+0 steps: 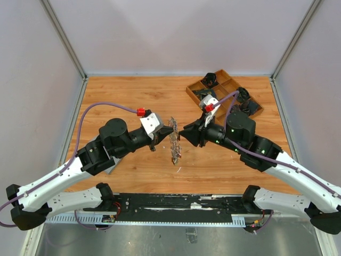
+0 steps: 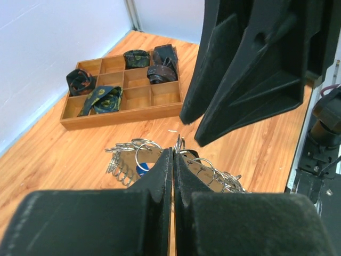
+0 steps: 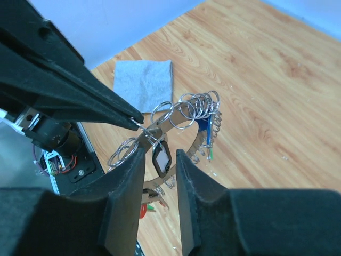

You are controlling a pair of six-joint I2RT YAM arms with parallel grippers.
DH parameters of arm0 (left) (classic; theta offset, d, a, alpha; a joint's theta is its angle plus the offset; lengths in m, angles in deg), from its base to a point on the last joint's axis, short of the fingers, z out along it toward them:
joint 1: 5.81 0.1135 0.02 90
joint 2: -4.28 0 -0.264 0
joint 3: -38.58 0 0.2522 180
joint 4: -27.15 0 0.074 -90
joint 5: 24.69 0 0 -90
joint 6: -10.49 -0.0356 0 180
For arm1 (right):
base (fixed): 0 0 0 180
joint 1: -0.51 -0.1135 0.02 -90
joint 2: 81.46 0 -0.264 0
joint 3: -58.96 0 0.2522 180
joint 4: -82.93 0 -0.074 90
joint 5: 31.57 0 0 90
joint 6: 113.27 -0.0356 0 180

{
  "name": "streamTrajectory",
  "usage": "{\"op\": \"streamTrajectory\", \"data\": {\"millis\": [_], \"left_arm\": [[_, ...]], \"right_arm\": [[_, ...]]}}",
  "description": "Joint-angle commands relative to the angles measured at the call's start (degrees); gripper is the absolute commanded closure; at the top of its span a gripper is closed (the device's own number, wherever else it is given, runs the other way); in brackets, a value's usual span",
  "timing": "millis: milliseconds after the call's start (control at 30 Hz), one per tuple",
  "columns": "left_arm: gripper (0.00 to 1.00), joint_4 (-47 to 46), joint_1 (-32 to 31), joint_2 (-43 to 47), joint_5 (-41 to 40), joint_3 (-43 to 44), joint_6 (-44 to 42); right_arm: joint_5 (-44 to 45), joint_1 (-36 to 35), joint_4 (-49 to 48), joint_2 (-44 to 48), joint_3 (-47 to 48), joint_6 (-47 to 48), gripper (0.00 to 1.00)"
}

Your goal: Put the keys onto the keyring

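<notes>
The keyring (image 1: 173,141) is a brownish hoop crowded with small silver rings, held on edge above the table between the two arms. My left gripper (image 2: 173,154) is shut, its tips pinching a wire ring at the hoop's top. In the right wrist view the keyring (image 3: 184,120) carries a key with a black tag (image 3: 161,158). That tag hangs between the fingers of my right gripper (image 3: 160,152), which is open with a gap on each side of it. A blue tag (image 3: 205,128) hangs further round the hoop.
A wooden compartment tray (image 1: 193,92) with dark rolled items stands at the back right. A grey cloth (image 3: 144,82) lies on the table by the left arm. Red and green tags (image 3: 146,205) hang low on the hoop.
</notes>
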Motion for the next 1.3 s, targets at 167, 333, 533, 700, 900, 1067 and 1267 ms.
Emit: {"op": "streamTrajectory", "data": {"millis": [167,333,533,700,900,1067,1267], "left_arm": [[0.99,-11.4,0.0,3.7,7.5,0.1,8.6],[0.99,-20.5,0.0,5.5,13.6,-2.8,16.5],[0.99,-25.1,0.0,6.3,16.3,-5.2,19.6],[0.99,-27.0,0.0,6.2,17.4,-5.9,20.3],[1.00,-27.3,0.0,5.9,19.0,-5.5,20.1],[0.99,-27.8,0.0,6.0,20.5,-5.6,20.0],[0.99,-28.1,0.0,5.8,21.2,-5.8,20.4]], "right_arm": [[-11.5,0.8,-5.0,7.4,0.1,12.4,0.71],[-17.3,0.8,-4.0,9.0,2.5,15.4,0.73],[-22.1,0.8,-4.3,9.5,4.0,15.6,0.67],[-22.9,0.8,-6.1,9.5,4.1,15.0,0.67],[-23.4,0.8,-6.0,8.7,4.2,14.7,0.69],[-24.1,0.8,-7.0,8.4,4.1,14.2,0.69],[-25.9,0.8,-8.3,7.8,4.0,13.4,0.71]]}}
